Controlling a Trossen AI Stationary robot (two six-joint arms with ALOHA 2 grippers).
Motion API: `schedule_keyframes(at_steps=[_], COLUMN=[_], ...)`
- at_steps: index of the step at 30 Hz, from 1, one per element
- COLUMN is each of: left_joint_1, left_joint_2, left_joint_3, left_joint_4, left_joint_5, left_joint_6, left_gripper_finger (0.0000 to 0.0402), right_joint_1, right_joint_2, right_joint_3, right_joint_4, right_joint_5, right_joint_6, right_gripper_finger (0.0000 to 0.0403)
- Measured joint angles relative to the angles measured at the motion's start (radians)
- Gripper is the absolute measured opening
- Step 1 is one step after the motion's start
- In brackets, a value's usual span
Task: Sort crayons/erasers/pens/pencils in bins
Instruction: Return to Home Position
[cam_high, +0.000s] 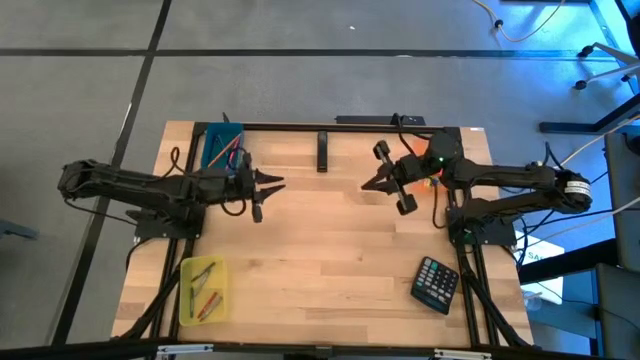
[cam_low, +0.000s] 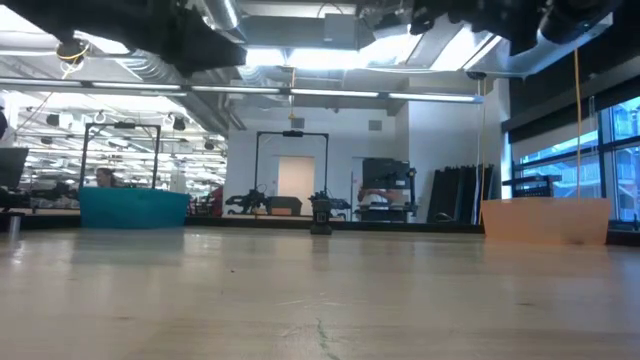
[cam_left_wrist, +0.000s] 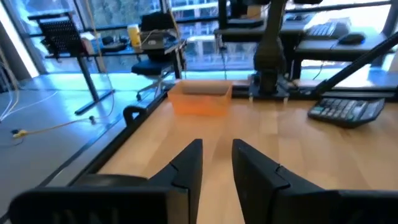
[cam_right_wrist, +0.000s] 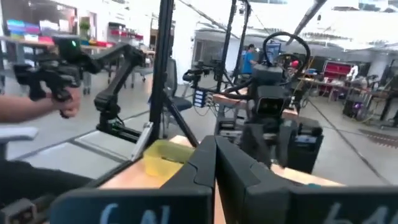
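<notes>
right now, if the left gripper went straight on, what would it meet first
Likely the right gripper, which faces it tip to tip; heights are unclear, so it might miss.

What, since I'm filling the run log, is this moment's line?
left gripper: raised, open, empty | right gripper: raised, shut, empty | yellow bin: crayons inside | teal bin: thin sticks inside

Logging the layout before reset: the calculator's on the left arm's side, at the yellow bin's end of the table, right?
No. The calculator is on the right arm's side, not the left, at the yellow bin's end of the table. The high view shows it.
</notes>
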Motion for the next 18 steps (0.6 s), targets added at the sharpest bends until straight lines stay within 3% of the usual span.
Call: schedule_keyframes(at_steps=[3, 10, 18], left_joint_1=[-0.014, -0.083, -0.089], left_joint_2=[-0.052, -0.27, -0.451], left_joint_3=[-0.019, -0.185, -0.366], left_joint_4=[0.001, 0.102, 0.179], left_joint_5=[0.001, -0.007, -0.008], left_joint_6=[0.0, 0.038, 0.039], left_gripper_finger=[0.0071, 0.0048, 0.0026], right_joint_1=[0.004, 0.051, 0.008], right_joint_2=[-0.065, -0.343, -0.613], right_joint_3=[-0.054, -0.252, -0.443], right_joint_4=[0.004, 0.007, 0.001], right_joint_5=[0.012, 0.236, 0.259], right_joint_6=[0.044, 0.035, 0.082], right_gripper_finger=[0.001, 0.001, 0.001])
